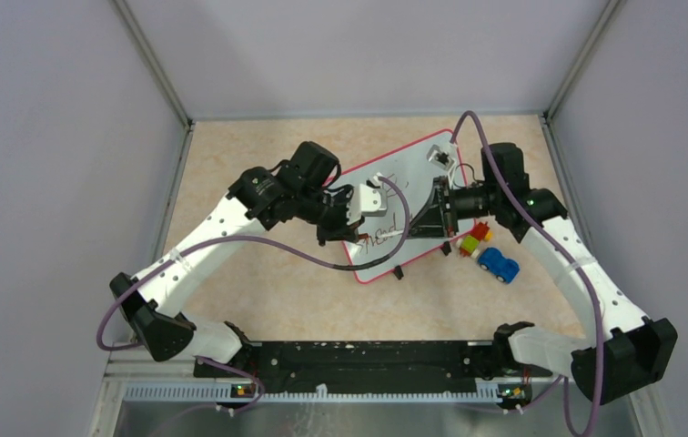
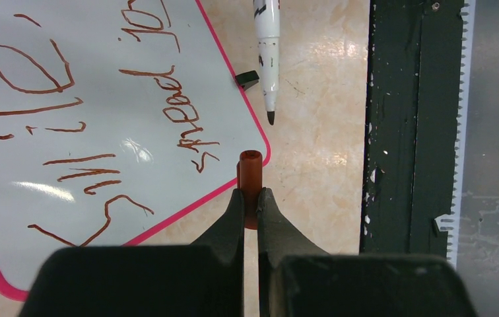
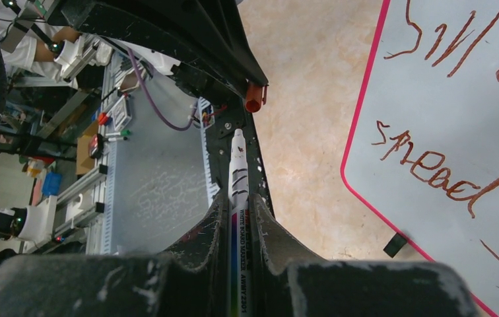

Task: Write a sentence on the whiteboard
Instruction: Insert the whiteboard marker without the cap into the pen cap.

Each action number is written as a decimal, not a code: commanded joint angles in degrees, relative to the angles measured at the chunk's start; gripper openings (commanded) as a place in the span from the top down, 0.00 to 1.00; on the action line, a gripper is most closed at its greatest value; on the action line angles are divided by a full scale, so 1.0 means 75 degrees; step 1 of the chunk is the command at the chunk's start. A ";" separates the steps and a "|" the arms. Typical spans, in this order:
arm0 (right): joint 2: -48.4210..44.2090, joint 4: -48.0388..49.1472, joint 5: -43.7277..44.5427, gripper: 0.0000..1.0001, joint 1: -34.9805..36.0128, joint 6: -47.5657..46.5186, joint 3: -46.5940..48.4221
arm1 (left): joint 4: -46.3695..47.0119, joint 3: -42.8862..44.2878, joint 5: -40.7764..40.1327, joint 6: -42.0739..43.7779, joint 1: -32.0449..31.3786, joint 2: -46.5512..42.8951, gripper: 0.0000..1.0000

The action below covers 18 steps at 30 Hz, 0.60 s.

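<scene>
We saw the sentence [image 2: 49,107] already written in two lines on the whiteboard [image 2: 101,39], lying on the desk [image 1: 258,291]. Our right end effector [image 3: 239,201] gripped the marker [image 3: 237,172], our left end effector [image 2: 250,198] was pinched on its cap [image 2: 250,168]; we judged only recapping remained

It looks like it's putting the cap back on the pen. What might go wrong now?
1. The marker in the right hand points its bare tip slightly off line from the cap pinched in the left hand; pushing now might miss or knock the cap loose.
2. Both hang beside the corner of the whiteboard; a low sweep might smudge the sentence.
</scene>
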 commanded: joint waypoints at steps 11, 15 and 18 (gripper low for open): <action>0.0015 0.0404 0.0026 1.00 0.0218 0.0142 0.0005 | 0.0166 0.0134 0.0169 -0.0026 -0.0188 -0.0120 1.00; 0.0051 0.0415 0.0067 1.00 0.0287 0.0129 0.0026 | 0.0165 0.0201 0.0188 -0.0071 -0.0214 -0.0097 1.00; 0.0085 0.0408 0.0153 1.00 0.0339 0.0106 0.0035 | 0.0160 0.0271 0.0181 -0.0103 -0.0223 -0.0068 1.00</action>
